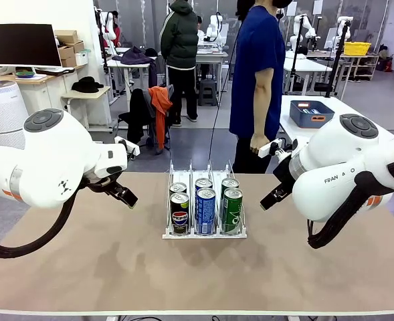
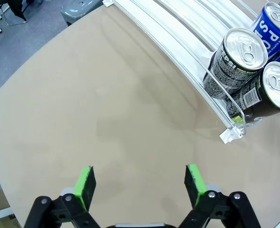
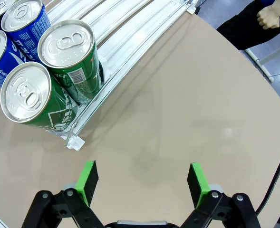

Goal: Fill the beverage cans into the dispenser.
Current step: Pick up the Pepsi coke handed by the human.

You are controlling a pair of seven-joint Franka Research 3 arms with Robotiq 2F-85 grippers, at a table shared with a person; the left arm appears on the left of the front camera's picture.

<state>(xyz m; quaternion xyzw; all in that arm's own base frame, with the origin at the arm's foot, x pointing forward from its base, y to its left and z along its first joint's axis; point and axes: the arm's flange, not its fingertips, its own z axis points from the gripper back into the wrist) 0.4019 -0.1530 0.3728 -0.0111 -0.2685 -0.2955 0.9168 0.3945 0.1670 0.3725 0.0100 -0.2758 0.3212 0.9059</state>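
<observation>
**Beverage cans (image 1: 205,212) seated in the dispenser (image 1: 203,235); arms flanking, jaws open**

The cans stand upright at the near end of the rack, which sits at the middle of the table (image 1: 83,267). There are two to each lane: dark Pepsi cans (image 1: 179,215) in the robot's left lane, blue-and-white Pocari cans (image 1: 203,184) in the middle lane and green cans (image 1: 232,209) in the right lane. The left arm enters from the left with its wrist bent, so the left gripper (image 1: 126,196) slants down toward the table, beside the rack's left side and apart from it. In the left wrist view its green pads (image 2: 85,183) stand wide apart over bare tabletop, holding nothing. The right arm takes the mirrored pose. The right gripper (image 1: 269,200) slants down near the rack's right side, spread and empty, clear of the cans. A person (image 1: 257,73) stands at the far edge, one hand (image 1: 257,142) hanging low.
</observation>
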